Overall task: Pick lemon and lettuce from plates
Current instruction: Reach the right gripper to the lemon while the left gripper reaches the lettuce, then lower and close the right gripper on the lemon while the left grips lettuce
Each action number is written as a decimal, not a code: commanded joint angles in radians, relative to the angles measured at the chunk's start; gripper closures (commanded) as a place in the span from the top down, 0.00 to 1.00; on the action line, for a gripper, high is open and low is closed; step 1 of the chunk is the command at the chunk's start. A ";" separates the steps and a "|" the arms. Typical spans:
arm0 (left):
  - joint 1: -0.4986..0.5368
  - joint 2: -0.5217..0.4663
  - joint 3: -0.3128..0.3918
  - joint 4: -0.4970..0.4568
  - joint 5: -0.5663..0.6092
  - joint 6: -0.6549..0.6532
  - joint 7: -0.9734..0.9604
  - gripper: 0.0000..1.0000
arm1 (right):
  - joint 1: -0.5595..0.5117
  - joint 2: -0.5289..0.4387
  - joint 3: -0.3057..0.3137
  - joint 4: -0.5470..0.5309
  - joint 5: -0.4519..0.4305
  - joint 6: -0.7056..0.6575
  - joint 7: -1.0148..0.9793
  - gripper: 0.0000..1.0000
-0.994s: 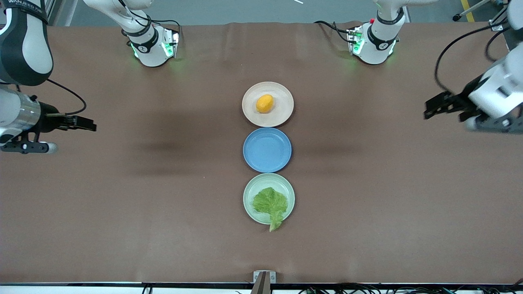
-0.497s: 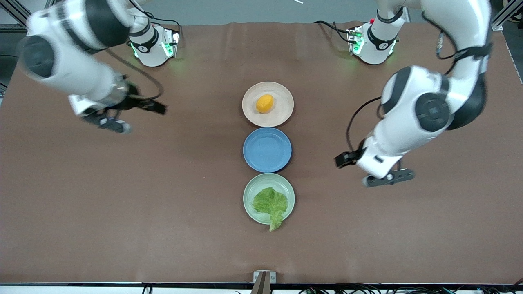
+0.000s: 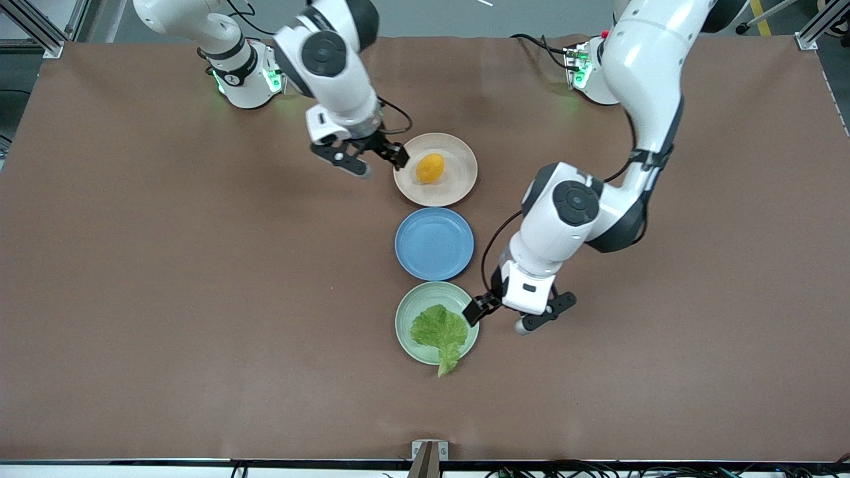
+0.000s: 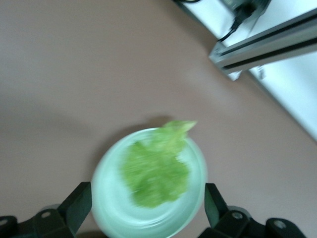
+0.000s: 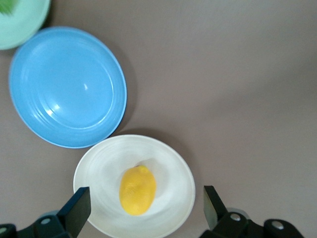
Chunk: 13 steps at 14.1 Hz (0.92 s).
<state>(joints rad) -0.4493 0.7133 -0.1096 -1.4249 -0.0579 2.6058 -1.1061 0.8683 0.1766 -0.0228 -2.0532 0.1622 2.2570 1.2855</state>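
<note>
Both grippers hang open, the right gripper (image 3: pixel 393 157) at the beige plate (image 3: pixel 458 189) holding the lemon (image 3: pixel 430 168), the left gripper (image 3: pixel 479 309) beside the lettuce (image 3: pixel 439 330) on the green plate (image 3: pixel 405 312), where the flat leaf may slip.

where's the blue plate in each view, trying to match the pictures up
Front view: the blue plate lies mid-table, between the beige plate and the green plate.
Left wrist view: not in it.
Right wrist view: the blue plate lies between the beige plate, which holds the lemon, and the green plate.
Shared landmark: the green plate, in all three.
</note>
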 commanded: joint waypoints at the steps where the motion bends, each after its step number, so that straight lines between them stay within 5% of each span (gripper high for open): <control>1: -0.029 0.073 0.010 0.046 -0.002 0.132 -0.154 1.00 | 0.087 0.128 -0.019 0.024 -0.055 0.123 0.142 1.00; 5: -0.057 0.164 0.016 0.047 -0.002 0.261 -0.346 1.00 | 0.141 0.230 -0.019 0.042 -0.128 0.193 0.248 1.00; 13: -0.104 0.232 0.048 0.047 0.001 0.266 -0.465 1.00 | 0.175 0.307 -0.020 0.061 -0.130 0.262 0.296 1.00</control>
<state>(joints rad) -0.5158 0.9159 -0.0953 -1.4100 -0.0579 2.8695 -1.5452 1.0258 0.4713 -0.0279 -2.0046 0.0526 2.5049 1.5516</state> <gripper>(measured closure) 0.000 0.000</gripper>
